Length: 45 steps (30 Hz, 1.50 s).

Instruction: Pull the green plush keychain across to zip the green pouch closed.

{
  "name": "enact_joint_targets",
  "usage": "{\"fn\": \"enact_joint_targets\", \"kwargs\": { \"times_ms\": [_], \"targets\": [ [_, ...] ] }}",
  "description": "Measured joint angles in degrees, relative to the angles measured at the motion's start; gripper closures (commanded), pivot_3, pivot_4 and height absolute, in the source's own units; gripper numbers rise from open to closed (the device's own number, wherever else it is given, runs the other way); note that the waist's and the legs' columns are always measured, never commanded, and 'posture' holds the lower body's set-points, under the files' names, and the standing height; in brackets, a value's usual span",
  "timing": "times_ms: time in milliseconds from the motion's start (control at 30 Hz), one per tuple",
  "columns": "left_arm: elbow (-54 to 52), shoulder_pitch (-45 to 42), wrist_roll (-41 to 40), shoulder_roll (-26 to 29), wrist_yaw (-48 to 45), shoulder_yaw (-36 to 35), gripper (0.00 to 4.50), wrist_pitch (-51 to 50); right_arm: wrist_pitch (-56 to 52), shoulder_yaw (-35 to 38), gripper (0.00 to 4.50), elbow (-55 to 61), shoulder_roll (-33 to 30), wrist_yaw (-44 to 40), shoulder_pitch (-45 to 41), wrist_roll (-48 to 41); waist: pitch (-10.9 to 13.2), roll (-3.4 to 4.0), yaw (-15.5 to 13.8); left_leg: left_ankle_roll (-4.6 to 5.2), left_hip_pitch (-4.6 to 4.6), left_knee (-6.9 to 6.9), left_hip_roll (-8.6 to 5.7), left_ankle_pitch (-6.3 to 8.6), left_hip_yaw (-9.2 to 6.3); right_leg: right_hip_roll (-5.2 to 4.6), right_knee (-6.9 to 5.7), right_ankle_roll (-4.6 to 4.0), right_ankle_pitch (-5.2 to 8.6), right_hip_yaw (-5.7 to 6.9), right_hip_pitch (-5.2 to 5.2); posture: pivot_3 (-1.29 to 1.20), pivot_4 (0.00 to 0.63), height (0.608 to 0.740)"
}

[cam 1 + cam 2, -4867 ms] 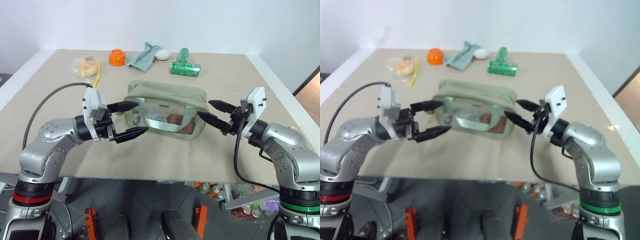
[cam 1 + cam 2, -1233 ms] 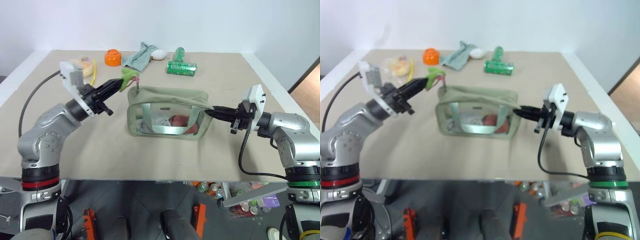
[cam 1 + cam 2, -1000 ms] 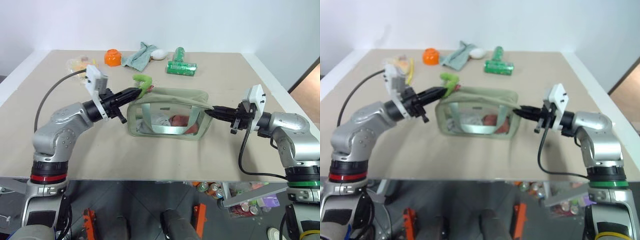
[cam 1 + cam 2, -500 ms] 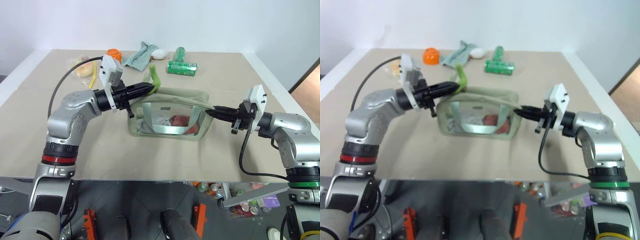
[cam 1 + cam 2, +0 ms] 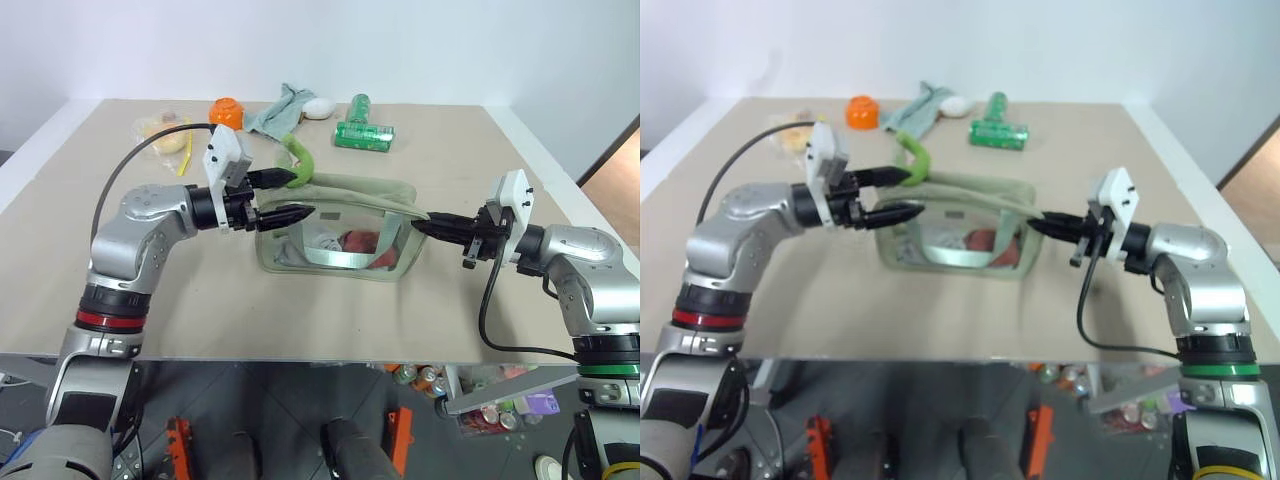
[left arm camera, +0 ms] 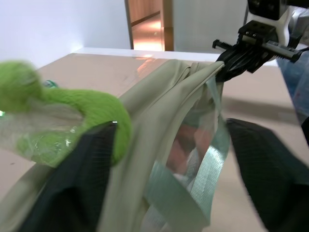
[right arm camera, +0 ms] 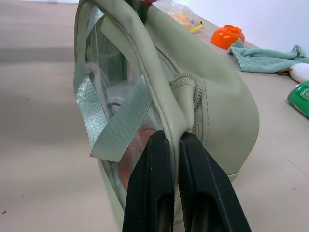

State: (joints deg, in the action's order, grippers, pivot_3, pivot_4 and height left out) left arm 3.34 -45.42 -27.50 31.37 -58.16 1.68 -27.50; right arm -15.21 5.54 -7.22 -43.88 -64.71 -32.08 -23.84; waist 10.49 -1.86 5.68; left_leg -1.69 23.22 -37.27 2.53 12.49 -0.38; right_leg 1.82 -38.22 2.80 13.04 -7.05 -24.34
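1. The left end effector (image 5: 282,195) has its two black fingers spread apart over the left end of the green pouch (image 5: 340,226); nothing is clamped between them.
2. The green plush keychain (image 5: 298,155) arches up just behind the upper finger; in the left wrist view one finger lies against the plush.
3. The right end effector (image 5: 422,227) has its fingers pressed together on the fabric tab at the pouch's right end, next to the zipper.
4. The pouch stands upright on the desk (image 5: 330,310), about midway between the two arms.
5. It is a boxy sage-green fabric bag with a clear plastic window on the near side, crossed by a pale green strap; something reddish and something white show through the window.
6. The keychain is bright lime-green and fuzzy, a curved sausage shape rising from the pouch's top left corner.
7. At the desk's far edge lie an orange bowl (image 5: 228,112), a grey-green rag (image 5: 282,108) and a shiny green can (image 5: 366,135), well apart from the pouch.
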Motion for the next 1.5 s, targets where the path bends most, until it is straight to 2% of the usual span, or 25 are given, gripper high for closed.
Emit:
{"fn": "enact_joint_targets", "kwargs": {
  "times_ms": [233, 600, 933, 1200, 1400, 1500],
  "targets": [
    [-7.48, 6.29, -1.29, 5.29, -0.98, -0.64, 0.07, -3.73, 0.22, -0.14, 4.50, -0.91, -0.07, -0.33, -0.57, 0.55, 0.00, 0.00, -0.10, 0.00, 0.02, -0.01, -0.01, 0.00, 0.00, -0.04, 0.01, 0.01, 0.02, 0.01, 0.00, 0.00, 0.150, 0.740],
    [-10.81, 10.65, -2.62, 6.24, 2.09, -3.21, 0.07, -6.08, 0.26, -0.74, 4.50, -2.53, 0.00, -1.42, -2.17, 1.04, 0.00, 0.00, -0.03, 0.00, 0.01, 0.00, 0.00, 0.00, 0.00, -0.04, 0.01, 0.00, 0.02, 0.03, 0.00, 0.00, 0.150, 0.740],
    [-10.36, 10.98, -6.13, 1.08, 13.11, -11.52, 0.07, -7.50, 0.27, -0.73, 4.50, -2.54, -0.02, -1.45, -2.14, 1.10, 0.00, 0.00, -0.04, 0.00, 0.01, -0.01, 0.00, 0.00, 0.00, -0.04, 0.00, 0.01, 0.01, 0.02, 0.00, 0.00, 0.150, 0.740],
    [-8.61, 11.34, -6.77, -1.49, 16.91, -11.96, 0.07, -7.50, -0.51, -0.66, 4.50, -2.54, -0.02, -1.42, -2.21, 0.85, 0.00, 0.00, -0.03, 0.00, 0.01, -0.02, -0.01, 0.00, 0.01, -0.04, 0.00, 0.02, 0.01, 0.01, 0.01, 0.00, 0.150, 0.740],
    [-12.66, 19.44, -6.33, -2.84, 16.08, -10.40, 0.07, -4.94, -5.12, -0.34, 4.50, -2.51, -0.39, -1.42, -2.70, -0.83, 0.00, 0.00, -0.22, 0.00, 0.01, 0.00, 0.00, 0.00, -0.02, -0.04, 0.00, 0.01, 0.01, 0.04, 0.01, 0.00, 0.150, 0.740],
    [-13.64, 19.91, -6.33, -2.84, 16.12, -10.41, 0.00, -4.80, -7.69, -0.41, 3.44, -2.49, -0.90, -1.69, -2.73, -1.53, 0.00, -0.01, -0.29, 0.00, 0.00, -0.06, -0.02, 0.00, 0.00, -0.05, 0.00, 0.00, -0.01, 0.01, 0.04, 0.00, 0.150, 0.740]
  ]
}}
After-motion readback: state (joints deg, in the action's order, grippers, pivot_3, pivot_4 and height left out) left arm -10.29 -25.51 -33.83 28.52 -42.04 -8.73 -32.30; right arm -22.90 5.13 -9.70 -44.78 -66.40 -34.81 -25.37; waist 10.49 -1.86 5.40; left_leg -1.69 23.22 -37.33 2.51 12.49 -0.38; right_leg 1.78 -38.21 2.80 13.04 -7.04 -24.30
